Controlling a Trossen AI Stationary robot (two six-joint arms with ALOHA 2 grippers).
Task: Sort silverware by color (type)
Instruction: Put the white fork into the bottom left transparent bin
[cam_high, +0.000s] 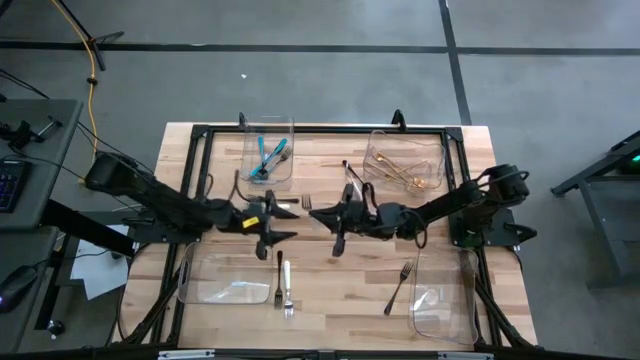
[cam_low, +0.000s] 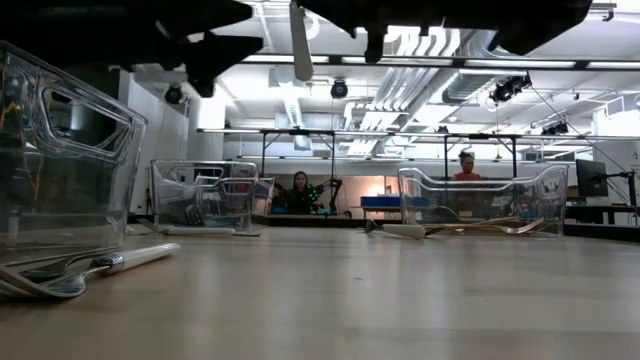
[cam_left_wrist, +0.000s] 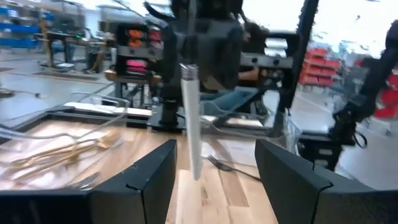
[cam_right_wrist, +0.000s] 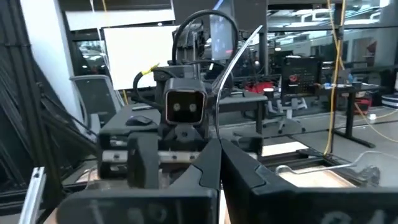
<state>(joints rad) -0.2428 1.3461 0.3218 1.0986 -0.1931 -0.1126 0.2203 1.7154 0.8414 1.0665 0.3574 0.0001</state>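
My left end effector (cam_high: 283, 213) hangs above the middle of the tabletop (cam_high: 340, 290), its fingers (cam_left_wrist: 146, 180) about half open with nothing between them. Just beside it, my right end effector (cam_high: 315, 213) is clamped on a white-handled fork (cam_high: 306, 202), lifted off the wood, handle pointing down between my left fingers in the left wrist view. Toward the near edge lies another white-handled fork (cam_high: 286, 285) beside a clear bin (cam_high: 225, 277), then a dark steel fork (cam_high: 398, 285). Teal-handled utensils (cam_high: 268, 157) sit in the far left bin (cam_high: 268, 150); gold utensils (cam_high: 405, 175) fill the far right bin (cam_high: 403, 160).
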